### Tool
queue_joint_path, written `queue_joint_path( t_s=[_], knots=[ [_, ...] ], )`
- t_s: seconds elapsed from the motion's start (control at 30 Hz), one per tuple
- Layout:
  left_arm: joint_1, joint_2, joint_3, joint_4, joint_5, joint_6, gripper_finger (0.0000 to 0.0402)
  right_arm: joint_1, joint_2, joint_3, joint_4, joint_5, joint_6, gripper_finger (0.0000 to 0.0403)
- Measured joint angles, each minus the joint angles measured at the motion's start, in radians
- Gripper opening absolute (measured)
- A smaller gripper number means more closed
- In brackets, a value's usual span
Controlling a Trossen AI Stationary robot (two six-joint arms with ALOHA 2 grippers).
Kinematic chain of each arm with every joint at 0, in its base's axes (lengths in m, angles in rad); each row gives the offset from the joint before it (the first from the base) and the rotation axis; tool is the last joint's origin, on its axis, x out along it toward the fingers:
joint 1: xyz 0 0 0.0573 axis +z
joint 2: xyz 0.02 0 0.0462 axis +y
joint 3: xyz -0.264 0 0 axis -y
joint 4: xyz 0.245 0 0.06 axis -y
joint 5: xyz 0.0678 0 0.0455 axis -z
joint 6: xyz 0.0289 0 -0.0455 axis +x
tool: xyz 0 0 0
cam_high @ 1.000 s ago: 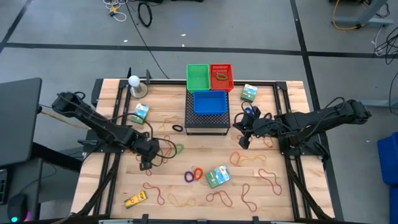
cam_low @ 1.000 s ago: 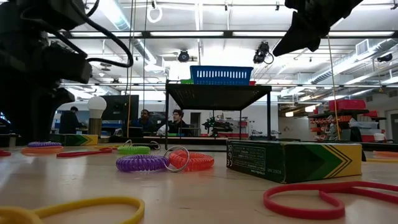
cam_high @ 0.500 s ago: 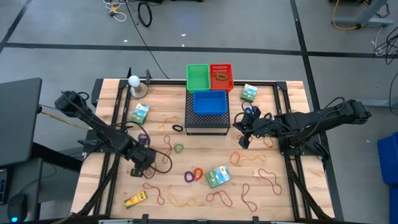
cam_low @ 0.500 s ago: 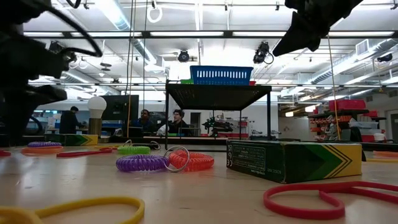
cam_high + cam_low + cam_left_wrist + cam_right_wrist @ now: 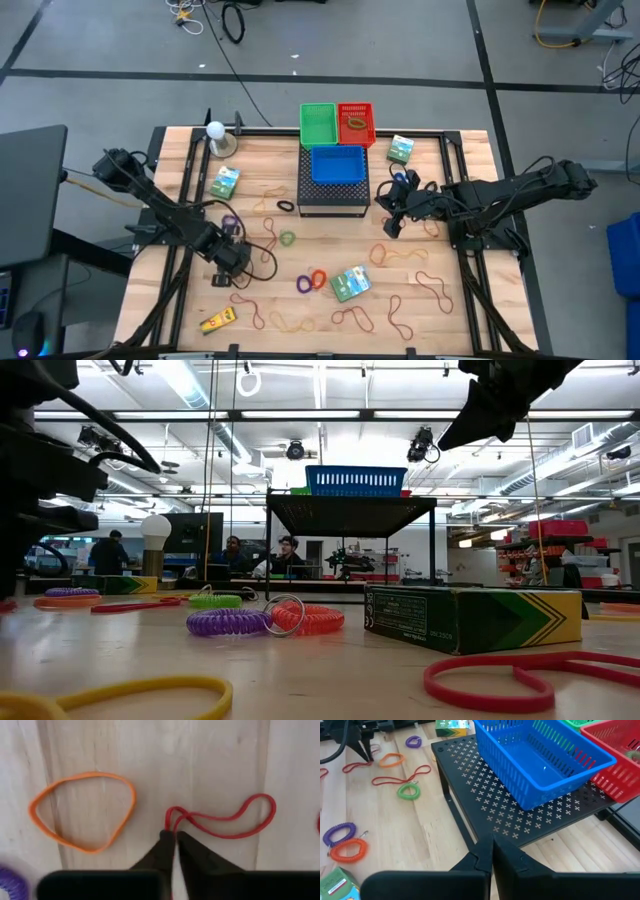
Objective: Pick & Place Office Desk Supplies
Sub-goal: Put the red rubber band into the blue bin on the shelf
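Observation:
My left gripper point(image 5: 222, 275) points down at the table's near left, shut on a thin red rubber band point(image 5: 225, 820). An orange rubber band point(image 5: 82, 812) lies flat beside it, and the edge of a purple ring point(image 5: 7, 880) shows nearby. More rubber bands, a purple and an orange ring point(image 5: 312, 280), a green ring point(image 5: 287, 238), green printed boxes point(image 5: 350, 283) and a yellow item point(image 5: 217, 321) lie on the wood. My right gripper point(image 5: 390, 228) hangs shut and holds nothing, in the air by the black mesh stand's point(image 5: 333, 195) right front corner. My left gripper pinches the red rubber band at its twisted end point(image 5: 171, 822) between its two fingertips point(image 5: 165, 845). The fingers come from above, pointing down. The remainder of the band lies slack and flat on the wood, stretching away from the fingers.
On the mesh stand sits a blue basket point(image 5: 337, 163); a green basket point(image 5: 318, 123) and a red one point(image 5: 356, 123) stand behind it. A white bulb point(image 5: 215, 130) stands at the far left. People sit in the room beyond the table.
My left gripper has gone toward the table's near left corner and sunk toward the wood, away from the tangle of bands near the green ring. My right arm has kept still.

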Motion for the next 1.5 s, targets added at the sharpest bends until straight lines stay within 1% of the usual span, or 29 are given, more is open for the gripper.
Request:
queue_joint_path(
  t_s=[0.1, 0.2, 0.3, 0.4, 0.53, 0.6, 0.7, 0.77, 0.83, 0.93, 1.03, 1.1, 1.17, 1.23, 1.37, 1.5],
  knots=[
    [0.000, -0.009, 0.006, -0.009, -0.005, -0.026, 0.0007, 0.000, 0.000, 0.000, 0.000, 0.000, -0.003, 0.0013],
    [0.002, -0.038, 0.031, -0.083, -0.047, -0.050, 0.0005, 0.000, 0.000, 0.000, 0.000, 0.000, -0.003, 0.0013],
    [0.003, -0.108, 0.085, -0.122, -0.076, -0.061, 0.0004, 0.000, 0.000, 0.000, 0.000, 0.009, -0.003, 0.0013],
    [0.001, -0.190, 0.137, -0.203, -0.113, -0.070, 0.0004, 0.000, 0.000, 0.000, -0.001, 0.021, -0.002, 0.0013],
    [0.004, -0.313, 0.229, -0.255, -0.208, -0.069, 0.0003, 0.000, 0.000, 0.000, -0.001, 0.024, -0.003, 0.0013],
    [0.004, -0.367, 0.270, -0.272, -0.269, -0.045, 0.0003, 0.000, 0.000, 0.000, 0.000, 0.024, -0.002, 0.0013],
    [0.003, -0.434, 0.335, -0.265, -0.394, 0.062, 0.0003, -0.009, 0.000, 0.000, 0.000, 0.024, -0.002, 0.0013],
    [0.010, -0.459, 0.371, -0.269, -0.469, 0.146, 0.0003, -0.020, 0.000, 0.000, 0.000, 0.024, -0.002, 0.0013],
    [0.041, -0.467, 0.409, -0.268, -0.525, 0.222, 0.0003, -0.030, 0.000, 0.000, 0.000, 0.024, -0.002, 0.0013],
    [0.119, -0.466, 0.461, -0.251, -0.562, 0.339, 0.0003, -0.045, 0.000, 0.000, 0.000, 0.025, -0.002, 0.0013],
    [0.222, -0.467, 0.494, -0.129, -0.580, 0.494, 0.0003, -0.055, 0.000, 0.000, 0.000, 0.025, -0.002, 0.0013],
    [0.304, -0.467, 0.497, 0.001, -0.562, 0.606, 0.0003, -0.060, 0.000, 0.000, 0.000, 0.025, -0.003, 0.0013],
    [0.394, -0.464, 0.497, 0.135, -0.491, 0.683, 0.0003, -0.063, 0.000, 0.000, 0.000, 0.025, -0.007, 0.0013],
    [0.484, -0.443, 0.498, 0.253, -0.404, 0.729, 0.0003, -0.064, 0.000, 0.000, 0.000, 0.025, -0.010, 0.0013],
    [0.646, -0.364, 0.498, 0.422, -0.242, 0.756, 0.0003, -0.064, 0.000, 0.000, 0.000, 0.025, -0.010, 0.0013],
    [0.752, -0.245, 0.498, 0.586, -0.089, 0.750, 0.0003, -0.064, 0.000, 0.000, 0.000, 0.025, -0.010, 0.0013]
  ],
)
